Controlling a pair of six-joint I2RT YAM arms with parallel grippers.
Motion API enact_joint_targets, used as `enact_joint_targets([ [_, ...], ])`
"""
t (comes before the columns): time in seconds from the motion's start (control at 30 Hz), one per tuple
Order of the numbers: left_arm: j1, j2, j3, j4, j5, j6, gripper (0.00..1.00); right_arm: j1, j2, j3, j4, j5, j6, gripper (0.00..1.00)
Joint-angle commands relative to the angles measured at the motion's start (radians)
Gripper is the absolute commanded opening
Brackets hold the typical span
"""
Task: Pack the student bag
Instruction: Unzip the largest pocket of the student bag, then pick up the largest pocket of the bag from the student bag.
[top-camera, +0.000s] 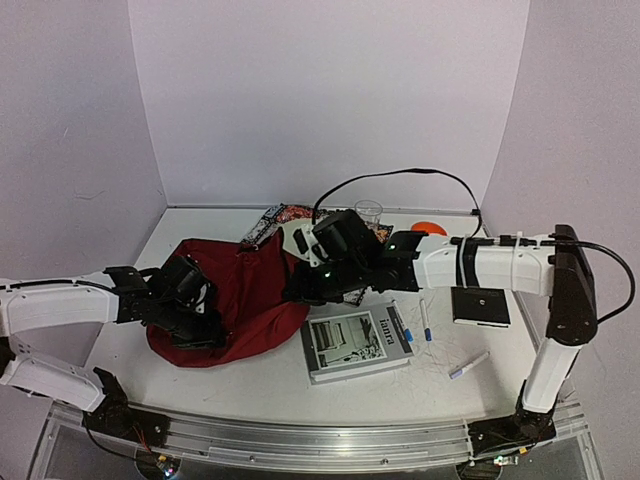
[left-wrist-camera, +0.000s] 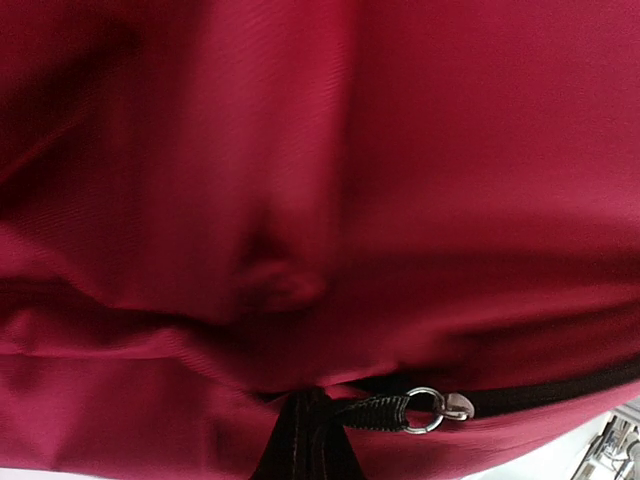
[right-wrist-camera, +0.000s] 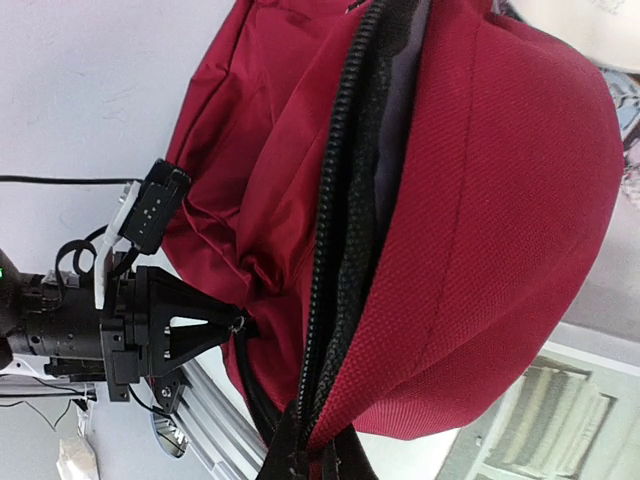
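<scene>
Diagonally lying student bag (top-camera: 243, 295) — opening rightward

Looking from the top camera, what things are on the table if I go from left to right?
bag → book → pen → black case

- One large soft dark-red fabric backpack (top-camera: 250, 300).
- One black zipper (right-wrist-camera: 335, 200) along its mouth, with one small silver metal ring (left-wrist-camera: 424, 410) on the pull.
- Two white-and-black robot arms: left arm (top-camera: 55, 305), right arm (top-camera: 490, 265).
- One grey-and-white printed booklet (top-camera: 355, 345).
- Two white marker pens: far pen (top-camera: 425, 320), near pen (top-camera: 468, 366).
- One flat black rectangular pad (top-camera: 480, 305).
- One clear plastic cup (top-camera: 368, 211).
- One flat orange disc (top-camera: 428, 227).
- One black cable (top-camera: 400, 172).
- At least one patterned red, black and white pouch (top-camera: 270, 225); exact count unclear.
</scene>
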Motion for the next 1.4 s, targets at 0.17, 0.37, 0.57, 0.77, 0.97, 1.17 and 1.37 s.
enact_joint_targets([
  [0.17,0.025,-0.076,-0.045,-0.168,-0.116,-0.097,0.00,-0.073,-0.179,-0.057,0.028,0.029,-0.042,0.00],
  [0.37,0.025,-0.154,-0.052,-0.234,-0.204,-0.177,0.00,-0.081,-0.179,-0.064,0.050,-0.007,-0.045,0.00],
  [0.57,0.025,-0.178,0.032,-0.237,-0.214,-0.154,0.23,-0.044,-0.081,-0.022,0.126,-0.113,-0.028,0.00],
  [0.77,0.025,-0.142,0.158,-0.233,-0.224,-0.125,0.41,0.018,0.052,0.058,0.190,-0.138,-0.003,0.00],
  [0.97,0.027,-0.108,0.262,-0.167,-0.216,-0.113,0.58,0.063,0.135,0.095,0.243,-0.142,0.011,0.00],
  [1.17,0.028,-0.031,0.306,-0.022,-0.166,-0.106,0.64,0.080,0.152,0.064,0.277,-0.123,0.016,0.00],
  [1.37,0.036,0.073,0.345,0.113,-0.088,-0.089,0.64,0.083,0.127,0.007,0.312,-0.107,0.016,0.00],
])
